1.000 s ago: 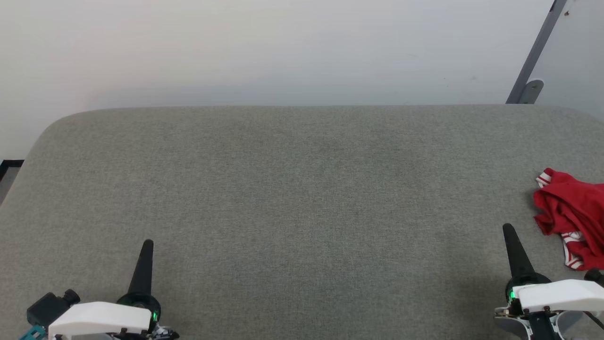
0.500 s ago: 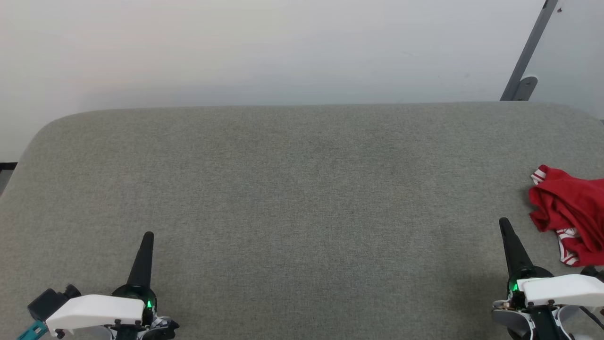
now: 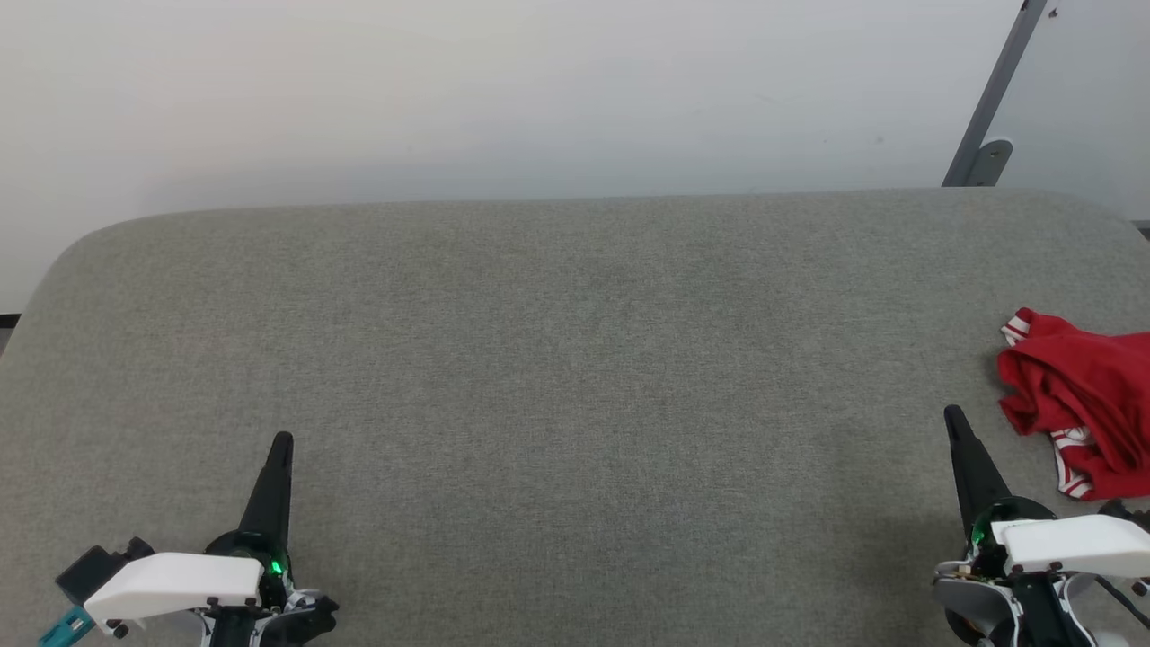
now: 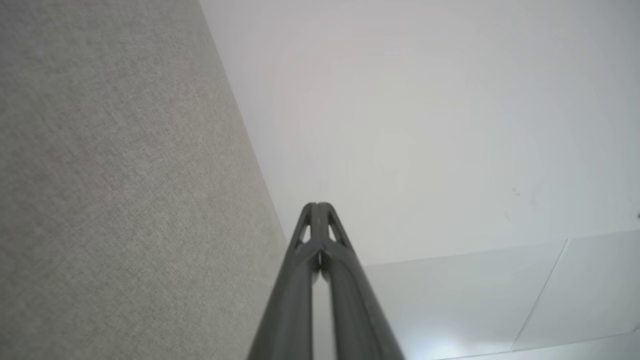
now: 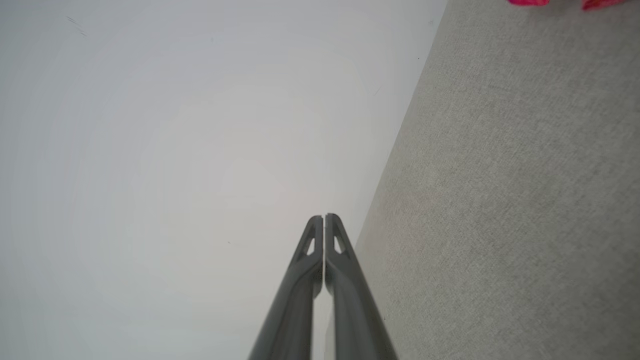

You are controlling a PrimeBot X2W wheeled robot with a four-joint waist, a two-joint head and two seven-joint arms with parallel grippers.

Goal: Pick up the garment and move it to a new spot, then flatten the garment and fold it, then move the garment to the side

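The garment (image 3: pixel 1083 400) is a crumpled red heap with red-and-white striped trim, lying at the far right of the grey padded surface (image 3: pixel 575 359) and cut off by the head view's edge. A sliver of the red garment (image 5: pixel 530 2) shows at the top of the right wrist view. My right gripper (image 3: pixel 952 419) is shut and empty at the lower right, just left of the heap and apart from it. In its own view the right gripper (image 5: pixel 324 218) has its fingers pressed together. My left gripper (image 3: pixel 281 442) is shut and empty at the lower left; in the left wrist view the left gripper (image 4: pixel 317 206) also has closed tips.
A white wall (image 3: pixel 539 90) rises behind the surface's far edge. A grey metal bar (image 3: pixel 988 99) leans at the upper right corner. The surface's corners are rounded at the far left and far right.
The whole head picture has shifted, so the camera has moved: the garment and the bar sit further left and more of the surface's right end shows. Both grippers stay shut.
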